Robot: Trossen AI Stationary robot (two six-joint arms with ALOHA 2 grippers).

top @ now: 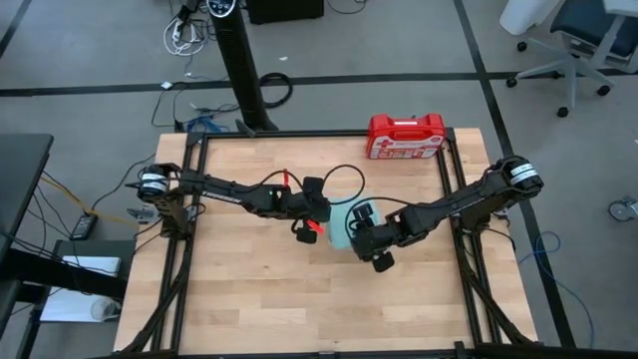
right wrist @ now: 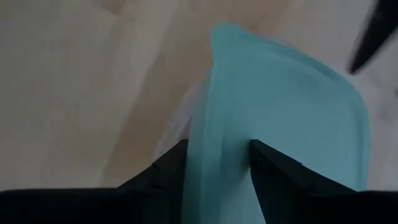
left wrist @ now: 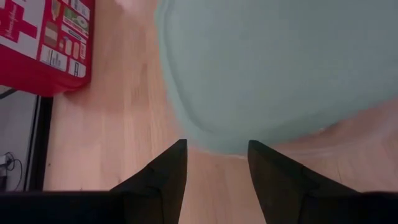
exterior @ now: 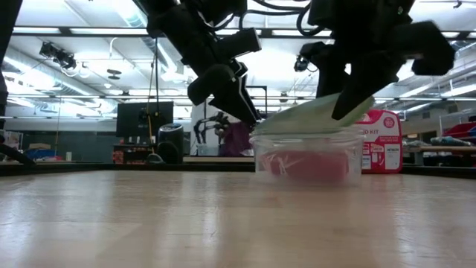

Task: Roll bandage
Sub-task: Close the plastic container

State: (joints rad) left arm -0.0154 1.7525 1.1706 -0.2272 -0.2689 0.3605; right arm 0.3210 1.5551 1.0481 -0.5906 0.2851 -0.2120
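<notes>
A clear square container (exterior: 309,156) stands on the table's middle with the red bandage (exterior: 309,166) lying inside it. A pale blue lid (exterior: 312,115) slants above it, its right side raised. My right gripper (exterior: 349,104) is shut on that lid. My left gripper (left wrist: 216,163) hangs open at the lid's lower left edge (left wrist: 217,146), its fingers on either side of the edge and apart from it. In the high view the left gripper (top: 304,229) and the right gripper (top: 371,244) flank the lid (top: 344,224). My right gripper pinches the lid's raised right edge (right wrist: 217,165) between its two fingers, which slant down from above. The lid sits tilted in the hold. Its lower left edge (exterior: 260,132) is down at the container's rim; I cannot tell whether it rests there.
A red first-aid case (top: 406,137) with a white label stands at the table's far right edge. Bare wooden table top (top: 259,299) lies toward the near edge and on the left.
</notes>
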